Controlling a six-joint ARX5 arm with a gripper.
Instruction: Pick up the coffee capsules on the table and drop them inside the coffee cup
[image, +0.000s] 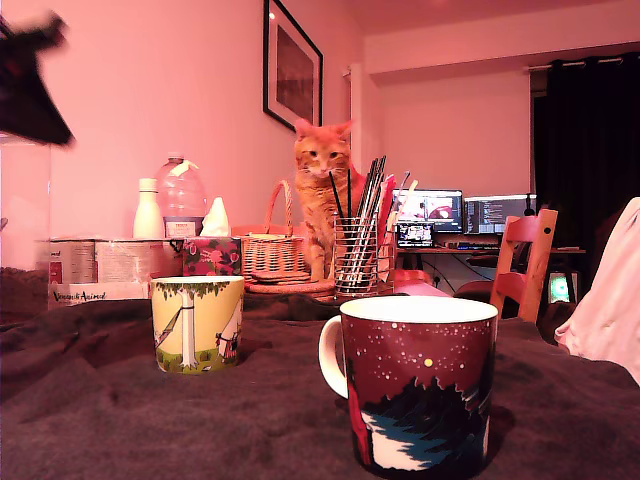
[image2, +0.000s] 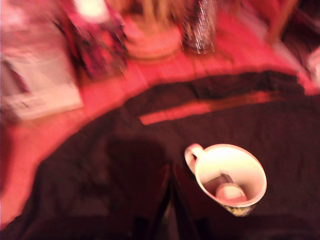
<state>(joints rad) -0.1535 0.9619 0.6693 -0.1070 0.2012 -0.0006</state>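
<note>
Coffee cup (image2: 230, 177), white inside, on the dark cloth (image2: 100, 165) over the worktop: holds both coffee capsules (image2: 227, 189), one cream and one dark. Hand (image: 30, 75): blurred, raised high at the exterior view's left; closed.

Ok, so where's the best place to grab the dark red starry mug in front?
Probably the rim wall of the dark red mug, from above, one of the jaws inside: it stands upright, mouth open. Its handle faces the exterior view's left.
</note>
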